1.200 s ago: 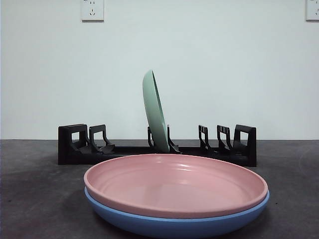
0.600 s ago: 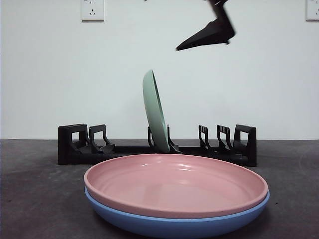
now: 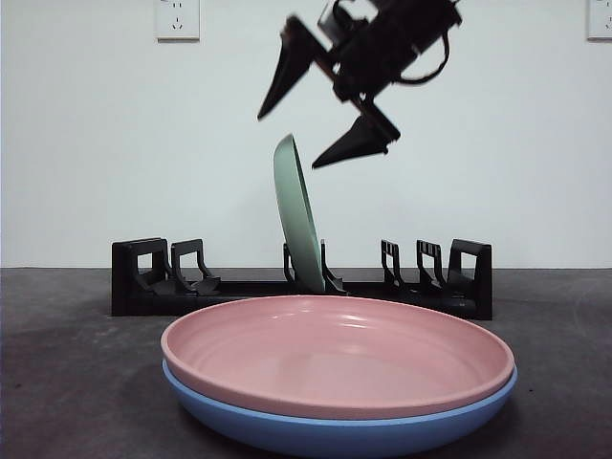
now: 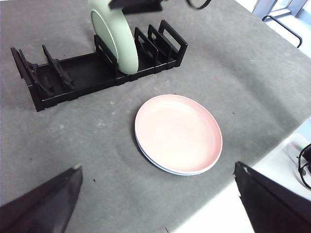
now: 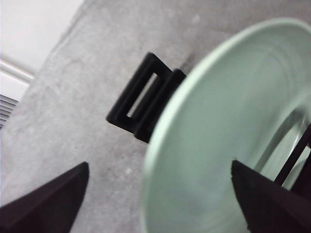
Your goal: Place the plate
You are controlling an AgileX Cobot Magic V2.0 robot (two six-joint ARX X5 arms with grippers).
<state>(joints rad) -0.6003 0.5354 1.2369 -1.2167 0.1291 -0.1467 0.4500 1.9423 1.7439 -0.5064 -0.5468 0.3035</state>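
Front view: the right gripper (image 3: 320,120) hangs above the green plate (image 3: 298,215), jaws spread wide and clamped on nothing. The green plate stands on edge in a middle slot of the black rack (image 3: 301,287), leaning slightly toward 11 o'clock. The pink plate (image 3: 337,354) lies flat, nested in the blue plate (image 3: 335,430), at 6 o'clock from the rack on the grey table (image 3: 67,363).

Left wrist view: the left gripper (image 4: 155,204) waits high over the table, jaws apart and empty. The pink plate is round, shallow and smooth with a raised rim; only a thin crescent of the blue one shows beneath it.

Right wrist view: the green plate's rim (image 5: 170,121) fills the space between the spread jaws, blurred, with a rack end (image 5: 143,99) behind.

Handling: the plates appear rigid, glossy and probably slippery, light if melamine, chippable if ceramic. The rim is the grip point; a flat plate offers only its thin edge, so the pink rim should be pinched where it overhangs the blue.
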